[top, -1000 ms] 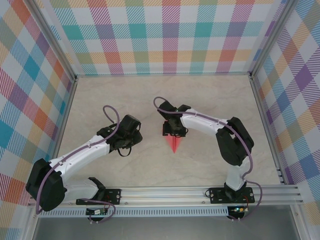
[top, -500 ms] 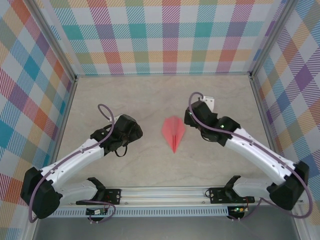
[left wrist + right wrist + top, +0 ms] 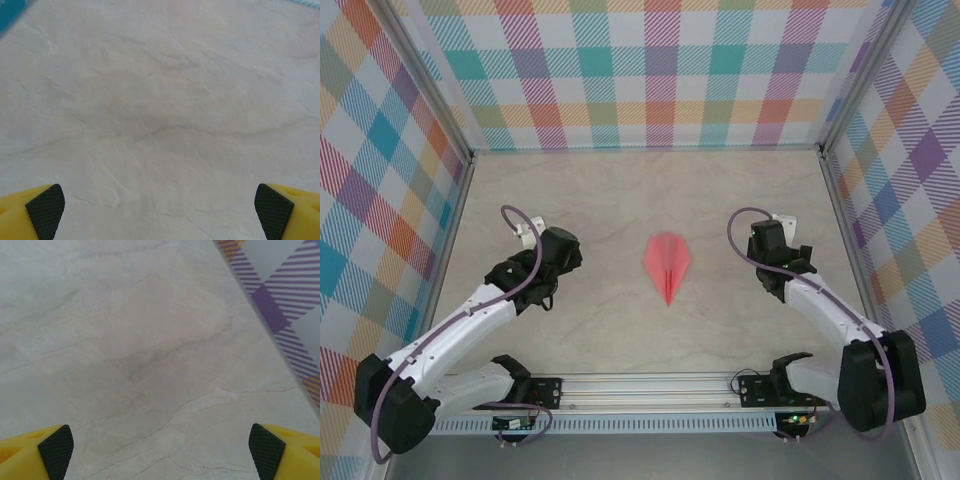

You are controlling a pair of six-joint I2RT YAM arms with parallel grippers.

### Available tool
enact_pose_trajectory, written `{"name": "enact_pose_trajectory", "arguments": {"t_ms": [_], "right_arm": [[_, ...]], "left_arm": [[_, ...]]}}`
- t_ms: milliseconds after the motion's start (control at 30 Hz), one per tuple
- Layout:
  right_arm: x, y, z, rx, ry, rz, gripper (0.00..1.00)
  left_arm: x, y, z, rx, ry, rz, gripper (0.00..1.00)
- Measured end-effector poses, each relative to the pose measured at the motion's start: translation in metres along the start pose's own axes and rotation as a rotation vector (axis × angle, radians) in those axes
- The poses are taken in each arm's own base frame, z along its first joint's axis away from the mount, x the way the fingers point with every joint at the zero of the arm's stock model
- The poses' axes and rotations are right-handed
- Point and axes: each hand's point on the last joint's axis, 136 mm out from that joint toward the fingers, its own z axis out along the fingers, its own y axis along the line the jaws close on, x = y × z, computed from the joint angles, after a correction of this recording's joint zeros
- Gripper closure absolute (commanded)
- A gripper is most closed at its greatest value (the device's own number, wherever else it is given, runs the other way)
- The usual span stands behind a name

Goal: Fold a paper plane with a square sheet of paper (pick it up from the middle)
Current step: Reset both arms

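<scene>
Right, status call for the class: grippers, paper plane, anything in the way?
Left gripper open, empty. Right gripper open, empty. Paper plane flat on table, midway between them. Nothing in the way.

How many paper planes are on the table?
1. The paper plane lies flat in the middle of the table, between the left arm and the right arm, its sharp tip pointing to the near edge. The arms cover little table, so another is unlikely.

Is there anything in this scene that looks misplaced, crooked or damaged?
Nothing stands out. The plane lies in the middle of the table, nose toward the arms' bases, with no tear visible. Both arms are apart from it, and the left fingers and right fingers are spread wide over bare table.
</scene>
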Motion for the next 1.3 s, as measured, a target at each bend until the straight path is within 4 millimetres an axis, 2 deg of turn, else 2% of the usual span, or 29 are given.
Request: {"name": "enact_pose_trajectory", "arguments": {"t_ms": [100,233,333,467,567,667,767,800,833,1067,1200,1300], "right_arm": [[0.005,0.017,0.019,-0.063,0.004,-0.021,0.07],[0.007,0.042,0.04,-0.161,-0.028,-0.042,0.07],[0.005,0.058,0.046,-0.246,-0.073,-0.071,0.08],[-0.014,0.071,0.045,-0.337,-0.197,-0.105,0.06],[-0.014,0.067,0.044,-0.375,-0.257,-0.097,0.06],[-0.01,0.06,0.047,-0.399,-0.268,-0.065,0.06],[-0.016,0.054,0.057,-0.417,-0.286,-0.018,0.06],[-0.013,0.052,0.061,-0.42,-0.275,-0.009,0.0],[-0.012,0.052,0.062,-0.424,-0.269,-0.001,0.0],[-0.015,0.055,0.06,-0.448,-0.278,0.019,0.0],[-0.015,0.055,0.06,-0.454,-0.277,0.022,0.0],[-0.015,0.056,0.06,-0.459,-0.278,0.022,0.0]], "left_arm": [[-0.01,0.019,0.01,-0.072,-0.029,0.001,0.0],[-0.013,0.042,0.029,-0.146,-0.04,-0.003,0.0],[-0.01,0.05,0.043,-0.177,-0.05,0.028,0.0],[-0.002,0.057,0.061,-0.182,-0.103,0.055,0.0],[0.008,0.067,0.074,-0.188,-0.126,0.089,0.0],[0.007,0.069,0.085,-0.181,-0.149,0.101,0.0],[0.001,0.063,0.096,-0.138,-0.193,0.096,0.0],[0.0,0.06,0.1,-0.122,-0.201,0.102,0.0],[0.001,0.058,0.105,-0.111,-0.204,0.111,0.0],[0.012,0.031,0.142,0.0,-0.198,0.197,0.0],[0.017,0.035,0.162,0.055,-0.198,0.17,0.0],[0.022,0.04,0.167,0.098,-0.179,0.153,0.0]]}}
